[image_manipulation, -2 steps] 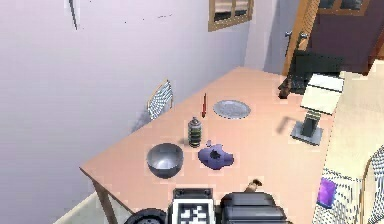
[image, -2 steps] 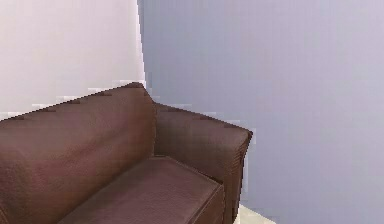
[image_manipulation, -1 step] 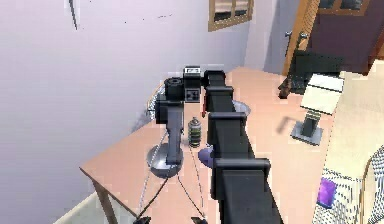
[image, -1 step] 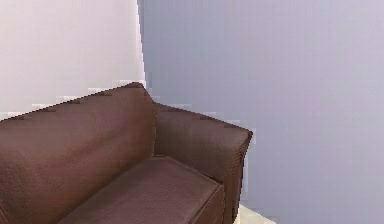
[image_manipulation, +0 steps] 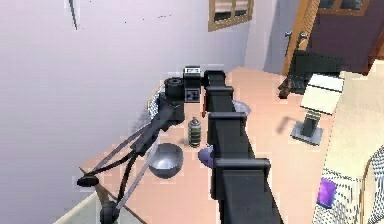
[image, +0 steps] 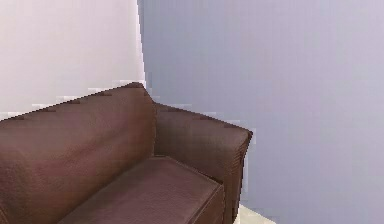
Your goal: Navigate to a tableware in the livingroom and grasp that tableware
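A grey bowl [image_manipulation: 165,158] sits on a tan tabletop [image_manipulation: 260,125] in the arm side view. Beside it stand a small ribbed shaker [image_manipulation: 195,130] and a blue-purple item [image_manipulation: 207,155]. The dark arm bar [image_manipulation: 228,130] reaches out over the table, ending at two white marked squares [image_manipulation: 181,88]. Left of them is the gripper [image_manipulation: 158,118], its dark body and thin fingers above the bowl's side of the table. I cannot tell whether it holds anything, since things lie on the table behind it.
The gripper's thin dark fingers are at the table's near left corner. A white box on a stand [image_manipulation: 320,98], a dark chair [image_manipulation: 325,45] and a purple item [image_manipulation: 327,190] lie to the right. In the forward view, a brown sofa [image: 110,160] stands in a wall corner.
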